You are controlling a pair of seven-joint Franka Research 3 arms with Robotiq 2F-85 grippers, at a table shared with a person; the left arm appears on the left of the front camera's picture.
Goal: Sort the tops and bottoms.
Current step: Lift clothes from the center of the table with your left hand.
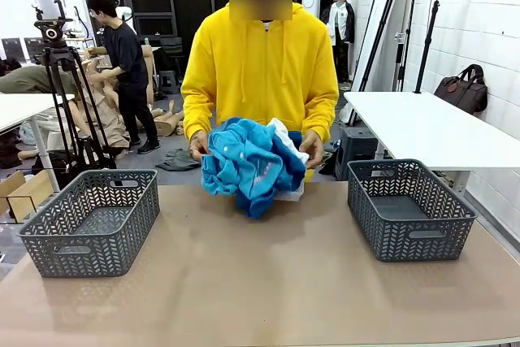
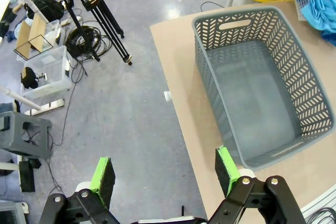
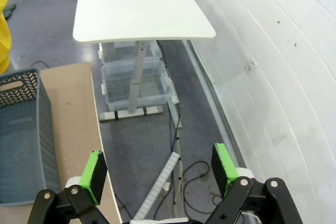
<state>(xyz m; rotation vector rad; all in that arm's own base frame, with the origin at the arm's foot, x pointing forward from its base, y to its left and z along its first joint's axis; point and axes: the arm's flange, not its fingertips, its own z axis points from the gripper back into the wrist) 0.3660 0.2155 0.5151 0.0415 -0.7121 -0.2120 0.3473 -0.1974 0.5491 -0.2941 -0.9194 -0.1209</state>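
Note:
A person in a yellow hoodie stands at the table's far side and holds a bundle of tops and bottoms (image 1: 253, 164) in both hands, turquoise and royal blue cloth with a white piece at its right. A corner of that bundle (image 2: 321, 1) shows at the top right of the left wrist view. My left gripper (image 2: 165, 178) hangs open over the floor beside the table's left edge, nothing between its green pads. My right gripper (image 3: 160, 167) is open too, above the floor off the table's right edge.
Two empty grey mesh baskets stand on the brown table, one at the left (image 1: 91, 221) and one at the right (image 1: 408, 207). The left basket (image 2: 257, 82) and the right basket (image 3: 18, 135) lie close to each wrist. A tripod (image 2: 94, 9) and clear bins stand on the floor.

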